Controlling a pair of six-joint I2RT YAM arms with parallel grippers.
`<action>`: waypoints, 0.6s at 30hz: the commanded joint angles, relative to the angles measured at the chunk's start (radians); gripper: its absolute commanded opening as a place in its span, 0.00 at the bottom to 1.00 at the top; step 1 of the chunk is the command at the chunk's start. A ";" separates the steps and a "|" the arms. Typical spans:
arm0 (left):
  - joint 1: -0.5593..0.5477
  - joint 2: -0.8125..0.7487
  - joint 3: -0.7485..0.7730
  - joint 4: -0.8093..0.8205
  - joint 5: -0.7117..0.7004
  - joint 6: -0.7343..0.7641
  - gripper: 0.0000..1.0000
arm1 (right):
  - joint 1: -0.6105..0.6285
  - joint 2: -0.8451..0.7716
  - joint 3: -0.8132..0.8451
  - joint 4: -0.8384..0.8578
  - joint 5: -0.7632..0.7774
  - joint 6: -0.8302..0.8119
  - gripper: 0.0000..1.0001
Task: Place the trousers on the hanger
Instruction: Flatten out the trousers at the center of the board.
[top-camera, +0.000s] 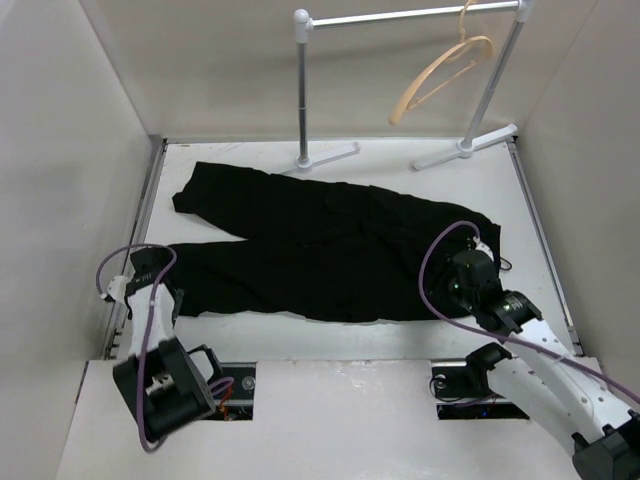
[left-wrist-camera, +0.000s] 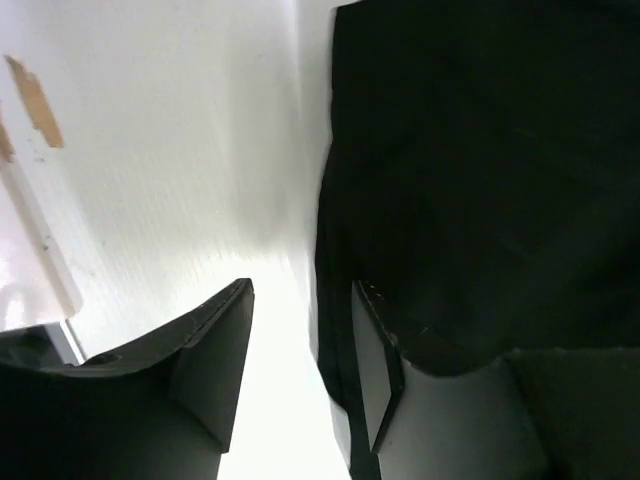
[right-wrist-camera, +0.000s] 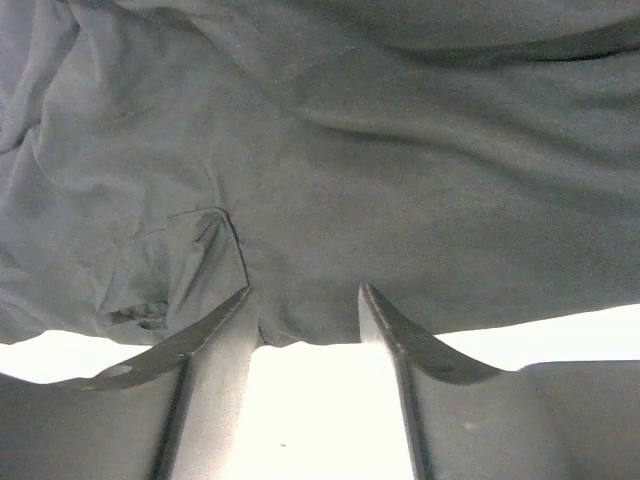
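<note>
**Trousers flat, hanger up on the rail**

In my top view the trousers (top-camera: 330, 255) lay spread mid-frame, and the hanger (top-camera: 440, 70) hung upper right on the rail (top-camera: 410, 15). Fingers were apart on both: left gripper (left-wrist-camera: 300, 370) at the cloth's left end, right gripper (right-wrist-camera: 305, 300) at its lower-right edge.

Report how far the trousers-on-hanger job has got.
Done: nothing visible. The trousers lie flat on the table, and the hanger hangs bare on the rail. In hand: the left tool is open by a leg end and the right tool is open near the waist, neither gripping. Left: grasp, lift and drape the trousers over the hanger.
</note>
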 joint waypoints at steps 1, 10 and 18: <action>0.024 0.100 0.008 0.112 0.033 -0.008 0.38 | 0.004 0.009 0.007 0.087 -0.020 -0.009 0.54; 0.031 0.168 0.117 -0.021 -0.053 0.012 0.07 | -0.141 -0.013 0.009 0.052 0.000 0.007 0.66; -0.006 0.047 0.214 -0.164 -0.084 0.003 0.47 | -0.302 -0.004 0.049 0.015 -0.002 -0.033 0.78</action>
